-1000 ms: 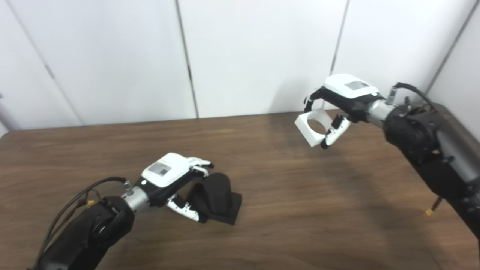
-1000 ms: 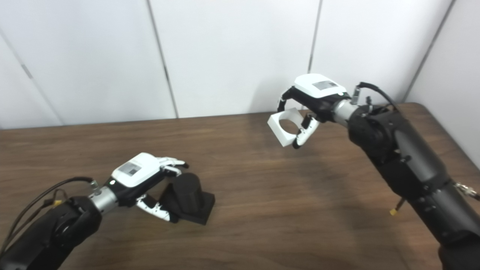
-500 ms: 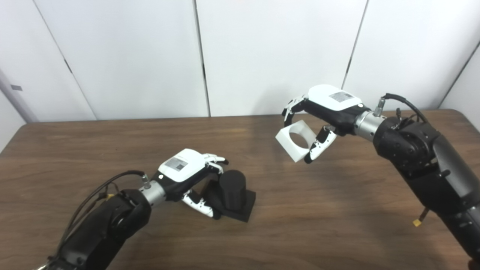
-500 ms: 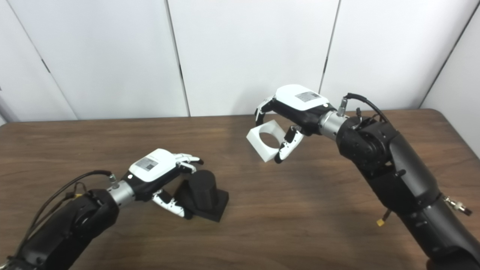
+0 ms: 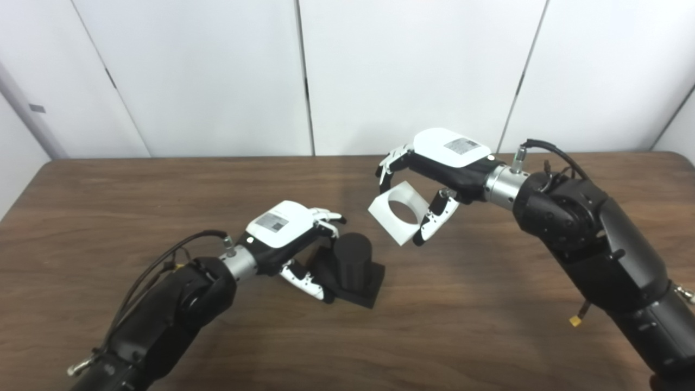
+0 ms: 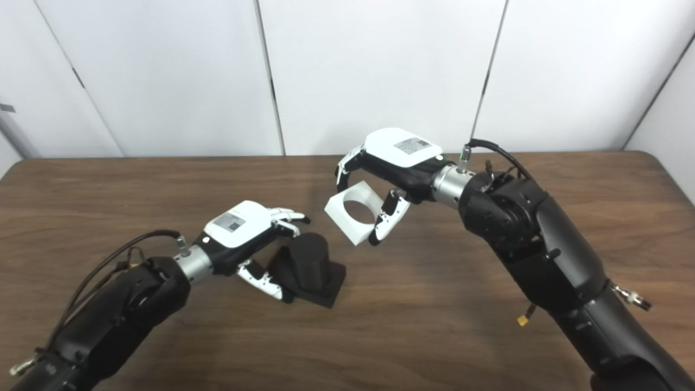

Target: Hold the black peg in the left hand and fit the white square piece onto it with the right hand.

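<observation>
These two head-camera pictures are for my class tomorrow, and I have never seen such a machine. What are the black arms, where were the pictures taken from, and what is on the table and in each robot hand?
You are looking at a humanoid robot's own two arms, seen by two cameras side by side on its head. Both pictures show one scene from slightly different spots, so the arms enter from the bottom edge.

Each arm ends in a white and black robot hand with fingers and a thumb. The left robot hand is closed around a black peg, a round post standing on a square black base that rests on the brown wooden table.

The right robot hand holds a white square piece with a round hole through it. It is in the air, above and to the right of the peg, not touching it, so it is not yet fitted on.
</observation>
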Motion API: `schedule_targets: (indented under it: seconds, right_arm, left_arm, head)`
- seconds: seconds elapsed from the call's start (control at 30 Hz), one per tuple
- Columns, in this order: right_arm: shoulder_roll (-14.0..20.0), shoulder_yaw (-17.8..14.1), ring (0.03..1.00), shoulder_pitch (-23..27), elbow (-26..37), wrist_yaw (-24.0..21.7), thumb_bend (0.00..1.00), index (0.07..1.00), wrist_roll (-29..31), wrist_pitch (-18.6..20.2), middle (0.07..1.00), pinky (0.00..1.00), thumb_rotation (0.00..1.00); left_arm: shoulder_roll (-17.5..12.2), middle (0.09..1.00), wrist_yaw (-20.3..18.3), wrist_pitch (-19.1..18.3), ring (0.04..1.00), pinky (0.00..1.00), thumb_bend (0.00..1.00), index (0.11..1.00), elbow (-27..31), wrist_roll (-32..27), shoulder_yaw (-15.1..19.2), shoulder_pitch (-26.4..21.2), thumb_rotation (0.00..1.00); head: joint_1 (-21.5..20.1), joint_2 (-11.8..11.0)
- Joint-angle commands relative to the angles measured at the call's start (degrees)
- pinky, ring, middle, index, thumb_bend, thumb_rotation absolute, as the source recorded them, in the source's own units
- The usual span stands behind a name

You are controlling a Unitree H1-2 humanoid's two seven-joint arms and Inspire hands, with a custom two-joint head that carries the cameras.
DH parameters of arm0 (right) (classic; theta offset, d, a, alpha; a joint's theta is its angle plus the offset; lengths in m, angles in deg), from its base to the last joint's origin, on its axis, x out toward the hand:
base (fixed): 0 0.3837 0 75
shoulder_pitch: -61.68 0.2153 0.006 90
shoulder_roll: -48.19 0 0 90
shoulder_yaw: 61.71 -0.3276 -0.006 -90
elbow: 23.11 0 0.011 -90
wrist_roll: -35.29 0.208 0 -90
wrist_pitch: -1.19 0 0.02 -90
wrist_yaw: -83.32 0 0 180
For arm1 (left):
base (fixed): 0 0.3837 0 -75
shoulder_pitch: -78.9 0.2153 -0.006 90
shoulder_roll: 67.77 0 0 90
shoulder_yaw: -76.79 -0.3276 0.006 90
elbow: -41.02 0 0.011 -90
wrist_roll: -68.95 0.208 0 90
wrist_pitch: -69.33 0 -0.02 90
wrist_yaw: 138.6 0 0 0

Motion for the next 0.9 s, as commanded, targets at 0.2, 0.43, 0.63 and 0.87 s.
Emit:
schedule_targets:
  seconds: [0.2,0.43,0.63,0.87]
  right_arm:
    - [-0.68,-0.26,0.851,3.40,2.25,-0.83,0.52,0.480,0.98,-1.82,0.777,0.82,0.13]
    - [-1.33,0.31,0.850,3.23,2.28,-1.20,0.52,0.480,0.94,-1.99,0.777,0.83,0.13]
    - [-1.96,0.80,0.845,3.39,1.74,-1.33,0.52,0.480,1.08,-3.41,0.779,0.82,0.13]
    - [-3.12,1.94,0.841,3.36,1.57,-1.86,0.52,0.480,0.37,-3.80,0.783,0.82,0.13]
  left_arm:
    - [1.44,0.880,-3.04,-1.12,0.876,0.77,0.52,0.490,-1.45,4.04,-2.71,0.12,0.07]
    - [1.64,0.882,-3.61,-1.99,0.877,0.76,0.52,0.489,-0.68,3.87,-2.97,-0.02,0.07]
    - [1.88,0.883,-4.19,-2.56,0.880,0.77,0.52,0.489,-0.07,3.67,-2.91,0.02,0.07]
    - [2.12,0.877,-3.62,-2.21,0.877,0.77,0.52,0.489,-0.22,3.45,-2.71,0.22,0.07]
  head:
    - [1.49,0.35]
    - [1.80,0.54]
    - [2.04,0.74]
    - [2.05,0.92]
